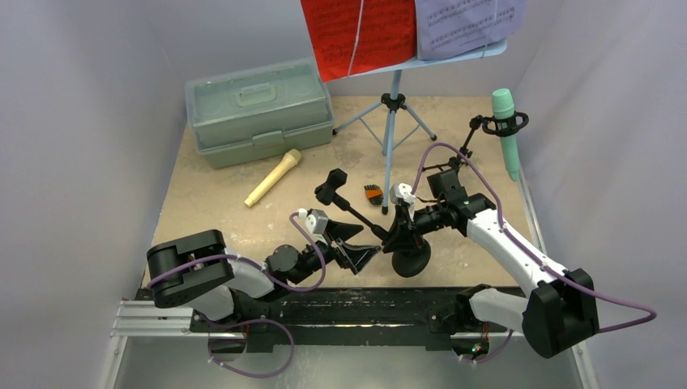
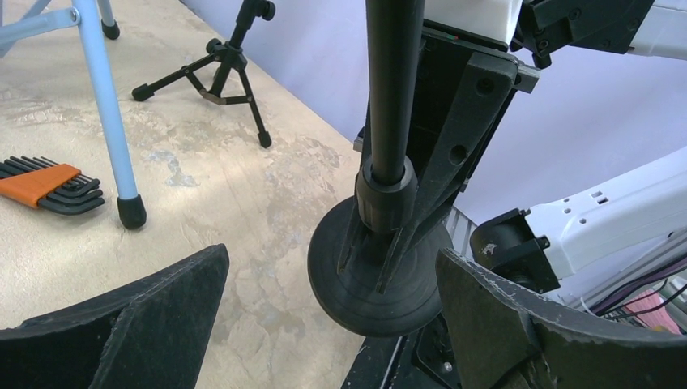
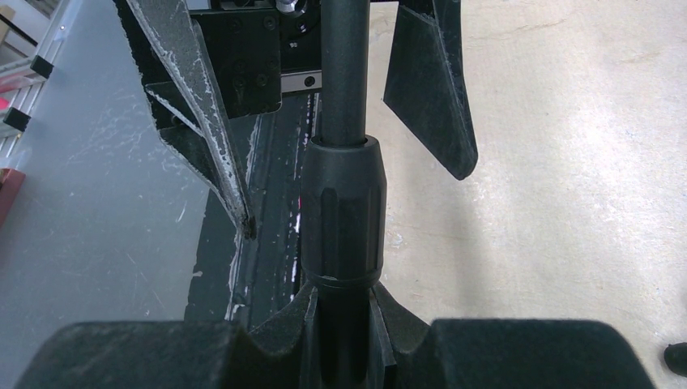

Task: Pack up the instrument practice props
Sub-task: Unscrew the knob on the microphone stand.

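Observation:
My right gripper (image 1: 403, 229) is shut on the pole (image 3: 344, 203) of the black round-base mic holder, just above its base (image 1: 410, 262), and the holder leans toward the upper left. The fingers (image 2: 454, 146) clamp the pole from both sides. Open wide, my left gripper (image 1: 356, 250) sits just left of that base (image 2: 381, 279), with nothing between its fingers. A tan microphone (image 1: 274, 177) lies on the table. A teal microphone (image 1: 507, 134) sits in the ring-top tripod holder (image 1: 486, 126) at the right. The light-blue music rack (image 1: 392, 121) carries a red sheet (image 1: 356, 32) and a purple sheet (image 1: 466, 24).
A pale green case (image 1: 258, 109) with a handle stands shut at the back left. An orange-handled hex key set (image 1: 373, 193) lies near the rack's legs (image 2: 105, 121). The holder's base is close to the table's front edge and the black rail (image 1: 324, 312).

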Motion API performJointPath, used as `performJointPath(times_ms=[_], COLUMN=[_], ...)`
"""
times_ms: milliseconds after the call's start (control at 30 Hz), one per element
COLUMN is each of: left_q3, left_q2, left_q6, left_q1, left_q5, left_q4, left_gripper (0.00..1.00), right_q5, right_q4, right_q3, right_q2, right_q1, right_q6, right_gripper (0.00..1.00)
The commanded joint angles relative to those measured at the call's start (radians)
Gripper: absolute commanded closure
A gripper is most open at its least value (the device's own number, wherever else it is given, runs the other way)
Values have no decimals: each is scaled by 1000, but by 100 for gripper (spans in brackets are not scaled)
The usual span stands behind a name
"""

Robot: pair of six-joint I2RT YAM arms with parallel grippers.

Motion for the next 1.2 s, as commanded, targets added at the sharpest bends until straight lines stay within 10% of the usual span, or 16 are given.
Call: performJointPath(times_ms=[0,1167], left_q3=[32,56], left_q2=[11,24], left_q6=[-19,-17], left_q1=[5,5], left_q5=[-18,-28], left_q4=[305,305], left_gripper=[0,0], right_q5=[-71,-71], right_q4=[7,4], right_q3=[56,57], right_q2=[-8,-9], right_q1=[-1,-1], right_q6=[-15,-19], right_gripper=[100,100])
